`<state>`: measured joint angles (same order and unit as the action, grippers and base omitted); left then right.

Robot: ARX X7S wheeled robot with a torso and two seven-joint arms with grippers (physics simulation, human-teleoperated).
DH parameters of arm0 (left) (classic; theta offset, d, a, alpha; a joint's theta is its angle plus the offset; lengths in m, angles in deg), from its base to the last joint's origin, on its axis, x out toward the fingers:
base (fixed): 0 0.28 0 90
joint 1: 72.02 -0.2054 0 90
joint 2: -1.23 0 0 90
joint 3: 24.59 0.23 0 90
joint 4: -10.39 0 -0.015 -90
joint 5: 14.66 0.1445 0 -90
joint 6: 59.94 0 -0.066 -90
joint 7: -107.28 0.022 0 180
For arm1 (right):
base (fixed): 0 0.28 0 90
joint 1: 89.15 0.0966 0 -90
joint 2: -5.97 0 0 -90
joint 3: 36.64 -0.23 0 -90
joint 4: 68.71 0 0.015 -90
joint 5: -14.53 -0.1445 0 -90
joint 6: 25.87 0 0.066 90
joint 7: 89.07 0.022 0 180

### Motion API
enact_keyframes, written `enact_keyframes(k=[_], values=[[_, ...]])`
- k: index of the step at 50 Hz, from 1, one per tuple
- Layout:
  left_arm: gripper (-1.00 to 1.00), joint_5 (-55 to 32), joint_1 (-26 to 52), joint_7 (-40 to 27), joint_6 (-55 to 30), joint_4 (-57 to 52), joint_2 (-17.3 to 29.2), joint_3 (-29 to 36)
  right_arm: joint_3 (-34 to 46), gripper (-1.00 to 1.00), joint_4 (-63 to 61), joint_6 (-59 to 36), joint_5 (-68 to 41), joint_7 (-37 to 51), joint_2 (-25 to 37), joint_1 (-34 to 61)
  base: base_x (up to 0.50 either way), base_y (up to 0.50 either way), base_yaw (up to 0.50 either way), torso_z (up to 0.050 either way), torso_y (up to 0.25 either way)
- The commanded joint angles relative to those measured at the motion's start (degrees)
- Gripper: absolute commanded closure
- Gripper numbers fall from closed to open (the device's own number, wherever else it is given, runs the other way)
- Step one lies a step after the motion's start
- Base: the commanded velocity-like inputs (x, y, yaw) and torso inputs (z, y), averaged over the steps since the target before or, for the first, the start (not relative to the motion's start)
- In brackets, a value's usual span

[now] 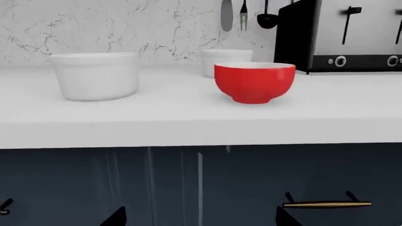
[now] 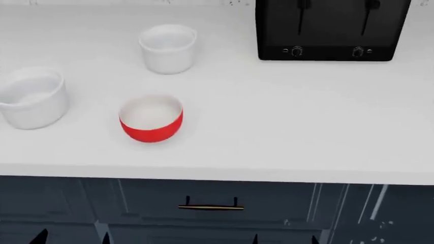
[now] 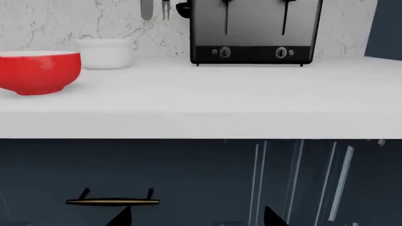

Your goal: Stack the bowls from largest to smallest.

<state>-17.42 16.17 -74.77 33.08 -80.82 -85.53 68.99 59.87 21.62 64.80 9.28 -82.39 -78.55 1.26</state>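
The white counter (image 2: 285,122) fills most of my head view, with dark blue cabinets (image 2: 224,203) below its front edge. I take the black toaster (image 2: 332,30) at the back of the counter as my landmark.

The large white bowl (image 2: 30,99) sits farthest from the toaster, well apart from it toward my left, upright and empty. The red bowl (image 2: 151,119) — white inside — stands nearer the counter's front edge than the toaster, between it and the large bowl, touching neither. The small straight-sided white bowl (image 2: 168,48) is the closest of the three to the toaster, just off its left side and toward the back wall. All three stand separately; none is nested in another.

A brass drawer handle (image 2: 211,207) shows on the cabinet front, below and forward of the toaster.

My left pincer (image 1: 197,217) hangs below counter height, facing the cabinets, with only two dark fingertips showing, set wide apart and holding nothing. My right pincer (image 3: 197,217) is the same — low, tips spread, empty.
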Motion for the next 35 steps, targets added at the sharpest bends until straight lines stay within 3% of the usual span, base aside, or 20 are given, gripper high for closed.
enact_keyframes(k=[1,17,31,35], values=[[-1.00,-0.85,-0.20,-1.00,0.52,-0.22,1.16,1.33,1.18,-1.00,-0.05,0.05,-0.98,1.19,1.05,0.05,0.00,0.00,0.00,0.050,0.000],[-1.00,-1.88,0.22,-2.15,0.63,0.10,2.15,2.51,2.03,-1.00,-0.11,0.06,-1.75,2.07,1.73,0.18,0.00,0.00,0.00,0.050,0.000],[-1.00,-2.98,1.33,-3.99,-0.26,0.63,2.54,3.11,2.66,-1.00,-0.32,1.05,-2.23,2.76,2.27,-0.10,0.00,0.00,0.00,0.000,0.000],[-1.00,-3.18,1.20,-4.28,-0.03,0.59,2.79,3.38,2.75,-1.00,-0.44,1.01,-2.68,2.73,2.49,-0.04,0.13,0.45,0.00,0.000,0.000]])
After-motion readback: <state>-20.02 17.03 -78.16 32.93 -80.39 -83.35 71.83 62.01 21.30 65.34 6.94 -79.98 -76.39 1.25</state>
